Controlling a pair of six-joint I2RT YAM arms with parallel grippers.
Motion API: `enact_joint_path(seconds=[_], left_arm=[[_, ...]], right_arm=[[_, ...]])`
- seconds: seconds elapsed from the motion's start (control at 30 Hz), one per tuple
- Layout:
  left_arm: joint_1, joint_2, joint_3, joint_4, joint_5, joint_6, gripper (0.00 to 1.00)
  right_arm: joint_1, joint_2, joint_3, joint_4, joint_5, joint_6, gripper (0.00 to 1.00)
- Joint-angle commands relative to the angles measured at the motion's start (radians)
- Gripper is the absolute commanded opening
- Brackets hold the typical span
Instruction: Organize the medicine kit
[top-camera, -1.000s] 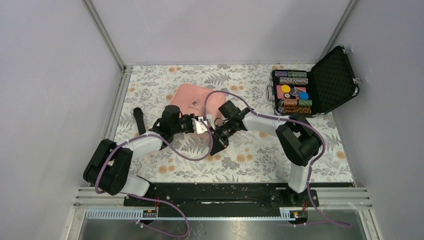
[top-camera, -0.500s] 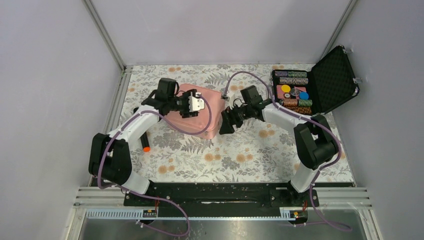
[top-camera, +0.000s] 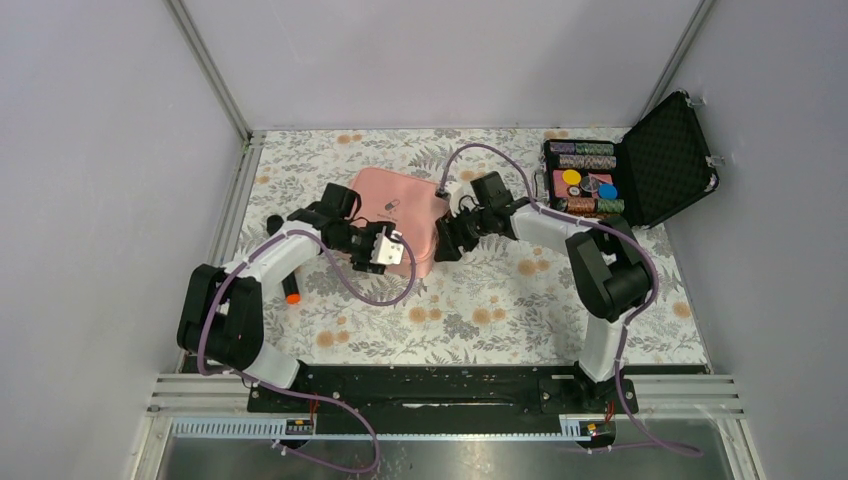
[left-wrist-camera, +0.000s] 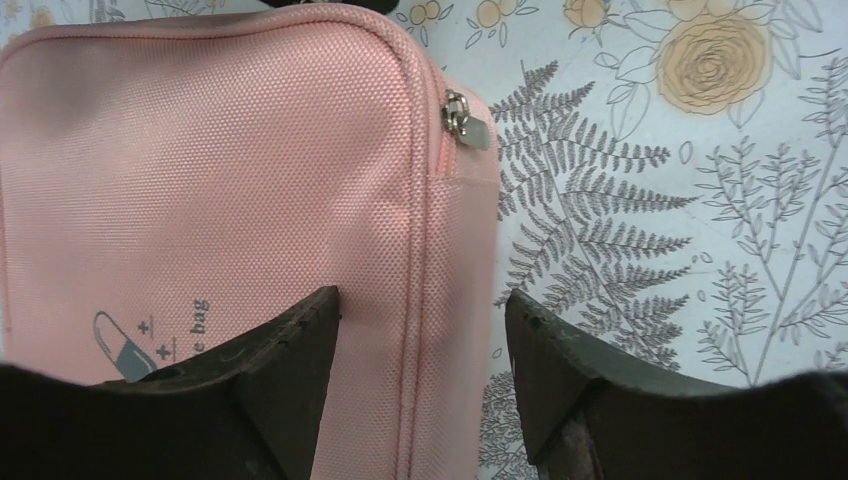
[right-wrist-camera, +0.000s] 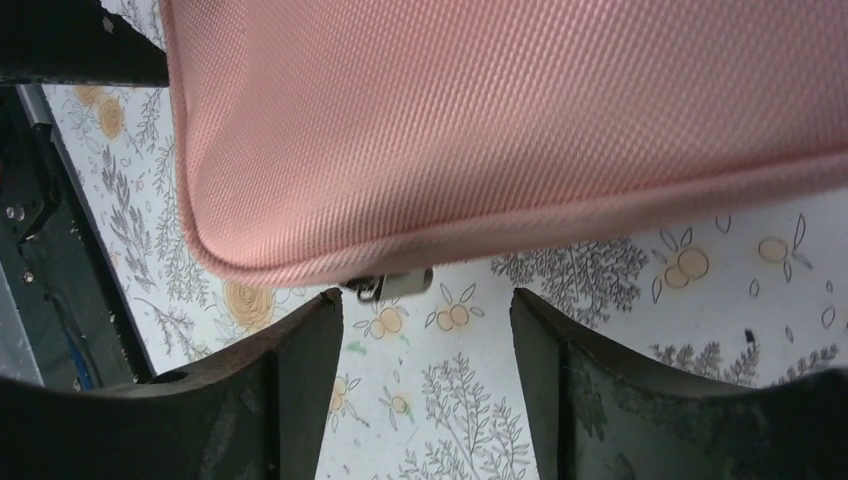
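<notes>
My left gripper (left-wrist-camera: 420, 330) hangs with its fingers spread, straddling the near edge of the pink pouch (top-camera: 395, 215), one finger over the fabric and the other over the flowered tablecloth (top-camera: 500, 310). My right gripper (right-wrist-camera: 425, 320) is spread wide too, holding nothing, low at the pouch's other side. The pouch lies flat in the middle of the cloth, and as far as I can see it is zipped shut: a metal zipper pull (left-wrist-camera: 468, 122) sits at a corner of the seam in the left wrist view, and one also shows just under the pouch's rim in the right wrist view. A black microphone with an orange tip (top-camera: 283, 262) lies to the left of the pouch, and an open black case (top-camera: 665, 165) of coloured chips stands at the far right.

I judge the zipper is what I am working at. A closed pouch fits either a kit about to be opened or one already packed and shut, so I cannot tell which.
</notes>
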Motion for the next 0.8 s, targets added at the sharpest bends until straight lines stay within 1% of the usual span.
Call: enact_joint_path(seconds=[0.0, 0.07, 0.13, 0.17, 0.3, 0.33, 0.4, 0.47, 0.6, 0.7, 0.77], left_arm=[[0.002, 0.025, -0.02, 0.106, 0.0, 0.024, 0.61], [0.002, 0.042, -0.021, 0.123, -0.002, 0.025, 0.6], [0.001, 0.058, -0.019, 0.136, -0.005, 0.027, 0.58], [0.002, 0.063, -0.019, 0.14, -0.007, 0.032, 0.56], [0.002, 0.079, -0.021, 0.145, -0.022, 0.062, 0.45], [0.002, 0.082, -0.023, 0.148, -0.027, 0.065, 0.43], [0.001, 0.08, -0.032, 0.165, -0.031, 0.06, 0.39], [0.0, 0.076, -0.047, 0.208, -0.034, 0.029, 0.33], [-0.004, 0.063, -0.098, 0.342, -0.05, -0.072, 0.21], [-0.005, 0.041, -0.166, 0.495, -0.074, -0.165, 0.11], [-0.005, 0.033, -0.199, 0.596, -0.092, -0.224, 0.03]], right_arm=[[0.032, 0.042, 0.072, 0.07, 0.006, 0.018, 0.67], [0.047, 0.048, 0.075, 0.106, 0.0, 0.026, 0.65], [0.066, 0.049, 0.074, 0.145, 0.005, 0.024, 0.6], [0.077, 0.049, 0.07, 0.173, 0.015, 0.018, 0.54], [0.094, 0.062, 0.09, 0.181, 0.029, -0.003, 0.17], [0.093, 0.062, 0.092, 0.173, 0.028, -0.008, 0.1], [0.093, 0.047, 0.074, 0.171, 0.009, -0.032, 0.0], [0.093, 0.021, 0.071, 0.123, -0.012, -0.058, 0.0], [0.094, -0.051, 0.066, -0.059, -0.069, -0.129, 0.0], [0.095, -0.095, 0.047, -0.139, -0.088, -0.157, 0.0], [0.097, -0.112, 0.035, -0.175, -0.095, -0.177, 0.0]])
